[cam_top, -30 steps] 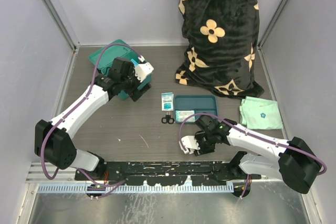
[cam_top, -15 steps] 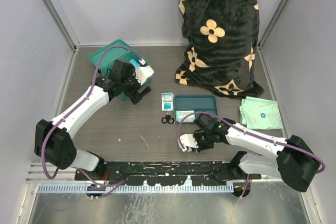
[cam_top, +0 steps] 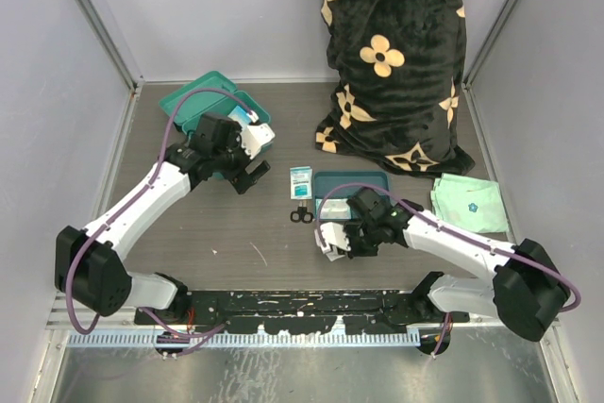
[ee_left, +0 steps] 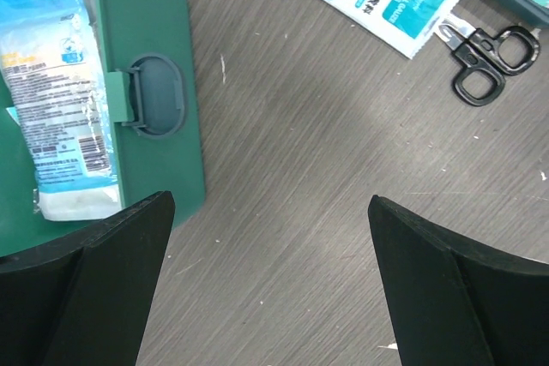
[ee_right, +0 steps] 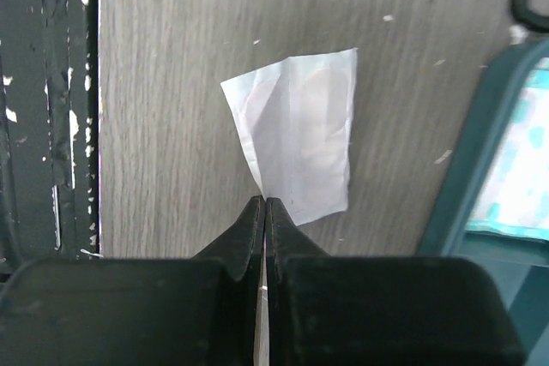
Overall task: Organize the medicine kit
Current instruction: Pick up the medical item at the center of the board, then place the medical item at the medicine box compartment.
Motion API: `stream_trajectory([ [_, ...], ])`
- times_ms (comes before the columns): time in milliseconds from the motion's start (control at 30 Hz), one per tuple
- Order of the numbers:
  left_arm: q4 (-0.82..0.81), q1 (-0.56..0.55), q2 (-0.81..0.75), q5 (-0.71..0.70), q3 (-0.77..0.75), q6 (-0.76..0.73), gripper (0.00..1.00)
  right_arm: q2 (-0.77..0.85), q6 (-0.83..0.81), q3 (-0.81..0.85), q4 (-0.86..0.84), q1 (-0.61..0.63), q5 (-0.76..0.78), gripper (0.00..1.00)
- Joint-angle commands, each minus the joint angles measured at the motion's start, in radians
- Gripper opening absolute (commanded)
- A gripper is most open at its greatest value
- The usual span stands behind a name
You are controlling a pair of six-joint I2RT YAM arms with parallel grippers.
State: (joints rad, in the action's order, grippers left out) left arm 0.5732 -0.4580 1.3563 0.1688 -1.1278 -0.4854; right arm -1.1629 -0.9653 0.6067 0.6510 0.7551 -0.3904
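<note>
Teal-green plastic forms the medicine kit (cam_top: 196, 99), which sits at the far left of the grey wood-grain table (cam_top: 236, 224) with its lid open. The left wrist view shows its front wall, the rounded latch (ee_left: 159, 96) and a blue-and-white wrapped pack (ee_left: 60, 100) lying inside. The left gripper (ee_left: 270, 212) hovers just beside the kit's front edge, above bare table, with its jaws spread wide and nothing between them. Toward the middle of the table lie a flat white-and-teal sachet (cam_top: 301, 181) and, just near it, a pair of small black scissors (cam_top: 301, 215); the tips of the scissors' blades go under the sachet's edge. Beside them on the right is a darker blue-teal tray (cam_top: 363, 183) holding at least one printed pack; its contents are too small in the overhead view to name further. A folded pale green cloth (cam_top: 469, 203) lies to the right of the tray, and a black pillow (cam_top: 396, 54) with tan flower motifs leans against the back wall. The right gripper (ee_right: 264, 203) is at the near edge of the table, just in front of the tray. Its jaws are pressed together on the lower corner of a white packet (ee_right: 300, 135), a thin creased rectangle, with a sliver of white showing between the fingers. Whether the packet rests on the table or is lifted slightly clear of it cannot be told from the wrist view.
</note>
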Motion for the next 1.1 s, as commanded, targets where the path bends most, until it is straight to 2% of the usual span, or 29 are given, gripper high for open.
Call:
stream_trajectory([
  [0, -0.038, 0.004, -0.059, 0.092, 0.000, 0.017, 0.98, -0.008, 0.028, 0.107, 0.032, -0.067, -0.141, 0.04],
  [133, 0.002, 0.004, -0.075, 0.211, -0.009, -0.008, 0.98, -0.039, 0.028, 0.200, 0.095, -0.173, -0.297, 0.04],
  [233, 0.063, 0.004, -0.079, 0.353, -0.024, -0.060, 0.98, -0.081, 0.032, 0.293, 0.154, -0.226, -0.406, 0.04],
  [333, 0.117, 0.003, -0.079, 0.538, -0.037, -0.103, 1.00, -0.120, 0.077, 0.365, 0.173, -0.239, -0.473, 0.03],
  [433, 0.158, -0.010, -0.077, 0.659, -0.060, -0.120, 0.94, -0.151, 0.121, 0.416, 0.176, -0.241, -0.542, 0.03],
  [767, 0.233, -0.128, -0.034, 0.715, -0.126, -0.200, 0.88, -0.231, 0.228, 0.557, 0.179, -0.243, -0.690, 0.02],
  [1067, 0.171, -0.183, 0.015, 0.745, -0.153, -0.127, 0.68, -0.241, 0.292, 0.588, 0.159, -0.243, -0.752, 0.02],
])
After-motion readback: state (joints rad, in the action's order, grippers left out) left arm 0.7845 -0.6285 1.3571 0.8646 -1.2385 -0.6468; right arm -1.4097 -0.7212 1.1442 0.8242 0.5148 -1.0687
